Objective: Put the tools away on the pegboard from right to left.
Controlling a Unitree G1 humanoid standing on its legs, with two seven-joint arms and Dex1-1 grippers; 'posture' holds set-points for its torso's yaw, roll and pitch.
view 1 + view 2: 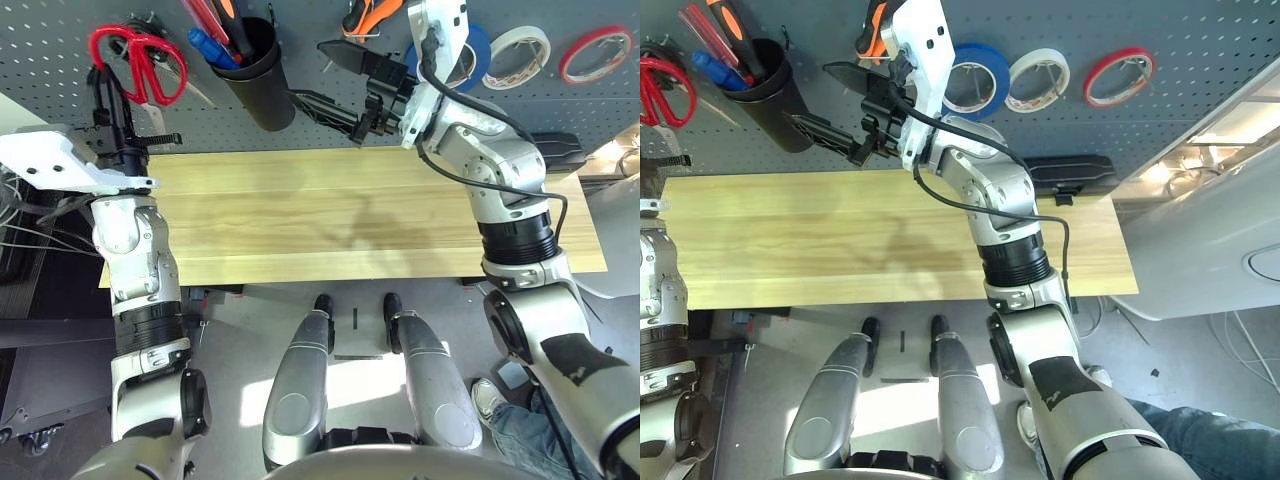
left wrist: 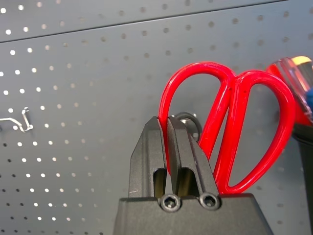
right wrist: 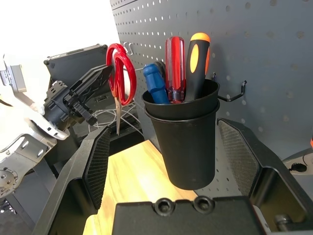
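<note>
The left pincer [image 2: 169,147] was clamped on one red loop of the red-handled scissors [image 1: 138,62], which it held in front of the pegboard [image 1: 60,20] at its left end; the right pincer [image 1: 335,85] stood wide apart, holding nothing, facing the black cup [image 3: 185,137]; the blue-handled screwdriver [image 3: 156,83] sat in that cup; the blue tape roll [image 1: 973,80] and the pliers [image 1: 875,30] hung further right, above the wooden bench [image 1: 350,210]

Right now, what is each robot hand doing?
Left hand: closed on a handle loop of the red-handled scissors.
Right hand: open, holding nothing, facing the black cup.
</note>
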